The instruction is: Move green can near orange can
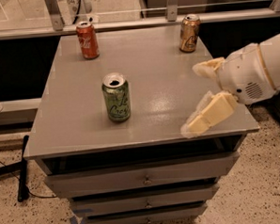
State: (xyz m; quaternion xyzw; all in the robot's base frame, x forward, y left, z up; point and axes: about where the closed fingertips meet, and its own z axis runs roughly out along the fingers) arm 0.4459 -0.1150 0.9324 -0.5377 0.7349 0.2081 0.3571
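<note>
The green can [116,97] stands upright near the middle-left of the grey cabinet top [151,61], its opened top showing. The orange can [189,33] stands upright at the far right corner. My gripper [195,98] reaches in from the right over the near right part of the top, well to the right of the green can and in front of the orange can. Its two pale fingers [207,116] are spread apart with nothing between them.
A red cola can [87,40] stands upright at the far left corner. The cabinet has several drawers [143,179] below its front edge. A rail and metal posts [172,4] run behind the cabinet. A dark cable lies on the speckled floor [18,205] at left.
</note>
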